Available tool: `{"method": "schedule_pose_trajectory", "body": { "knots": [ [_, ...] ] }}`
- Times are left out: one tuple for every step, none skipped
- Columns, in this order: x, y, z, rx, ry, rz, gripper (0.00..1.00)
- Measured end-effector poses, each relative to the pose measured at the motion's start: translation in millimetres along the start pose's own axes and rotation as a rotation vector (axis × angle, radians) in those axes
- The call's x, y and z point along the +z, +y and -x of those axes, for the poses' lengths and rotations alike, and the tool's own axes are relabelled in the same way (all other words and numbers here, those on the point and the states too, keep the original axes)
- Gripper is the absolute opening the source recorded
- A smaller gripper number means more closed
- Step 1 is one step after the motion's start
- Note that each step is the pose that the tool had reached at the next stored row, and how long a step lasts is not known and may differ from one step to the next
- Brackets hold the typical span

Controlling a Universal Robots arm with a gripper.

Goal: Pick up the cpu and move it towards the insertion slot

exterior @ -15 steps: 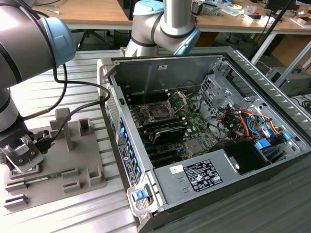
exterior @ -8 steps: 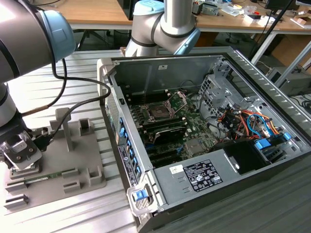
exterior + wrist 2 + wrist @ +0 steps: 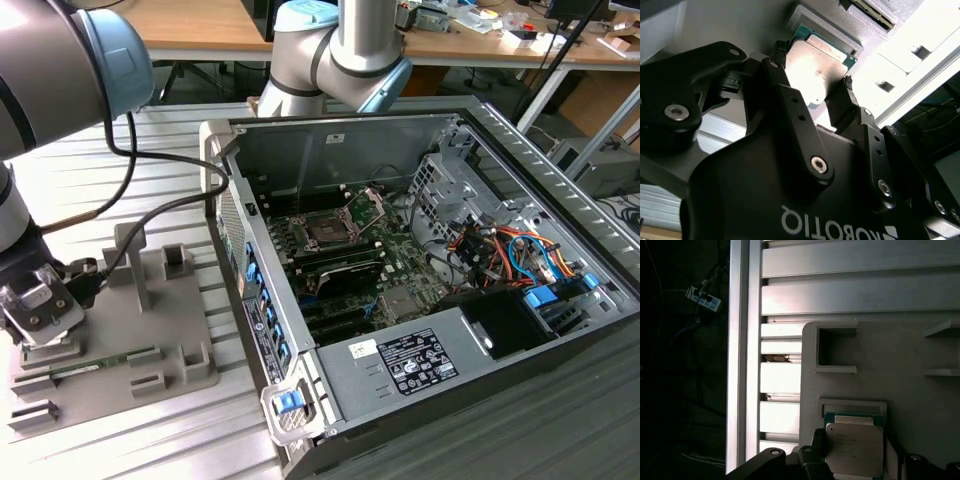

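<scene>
The cpu point(image 3: 815, 67) is a flat square chip with a pale silver top and a thin green rim. It lies at the recess of the grey holder block point(image 3: 905, 355). My gripper point(image 3: 812, 70) stands over it with one black finger against each side edge, shut on the cpu point(image 3: 855, 447). In the exterior view the gripper point(image 3: 40, 320) is low over the holder point(image 3: 180, 330) at that view's left. The insertion slot point(image 3: 328, 230) is the dark square socket inside the open computer case, with its metal bracket point(image 3: 372, 205) hinged up.
The open computer case point(image 3: 400, 360) takes up the exterior view's right, with its near wall standing between the holder and the socket. Black memory slots point(image 3: 345, 270) and coloured cables point(image 3: 500, 250) lie inside. Ribbed aluminium table point(image 3: 860, 290) surrounds the holder. A black cable point(image 3: 160, 205) hangs off the arm.
</scene>
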State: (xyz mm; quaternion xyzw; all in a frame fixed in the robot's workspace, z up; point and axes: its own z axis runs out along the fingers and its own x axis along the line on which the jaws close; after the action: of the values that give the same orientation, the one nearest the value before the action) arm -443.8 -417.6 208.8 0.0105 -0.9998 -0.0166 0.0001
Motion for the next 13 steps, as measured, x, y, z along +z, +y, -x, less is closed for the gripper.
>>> {"method": "schedule_pose_trajectory", "body": {
  "knots": [
    [-0.9, 0.0, 0.0, 0.000, -0.0001, 0.0000, 0.55],
    [-1.9, 0.1, 0.0, 0.000, 0.0000, 0.0000, 0.55],
    [-3.1, 0.1, 0.0, 0.000, 0.0000, 0.0000, 0.55],
    [-5.2, 0.2, 0.0, 0.000, 0.0000, 0.0000, 0.55],
    [-7.7, 0.3, 0.0, 0.000, 0.0000, 0.0000, 0.55],
    [-8.9, 0.3, 0.0, 0.000, -0.0001, 0.0000, 0.55],
    [-10.0, 0.3, 0.0, 0.000, -0.0001, 0.0000, 0.55],
    [-11.9, 0.4, 0.0, 0.000, -0.0001, 0.0000, 0.55],
    [-13.3, 0.4, 0.0, 0.000, 0.0000, 0.0000, 0.55],
    [-16.4, 0.5, 0.0, 0.000, 0.0000, 0.0000, 0.55],
    [-17.8, 0.6, 0.0, 0.000, 0.0000, 0.0000, 0.55],
    [-19.1, 0.6, 0.0, 0.000, 0.0000, 0.0000, 0.55],
    [-20.5, 0.7, 0.0, 0.000, -0.0001, 0.0000, 0.55]
  ]
}}
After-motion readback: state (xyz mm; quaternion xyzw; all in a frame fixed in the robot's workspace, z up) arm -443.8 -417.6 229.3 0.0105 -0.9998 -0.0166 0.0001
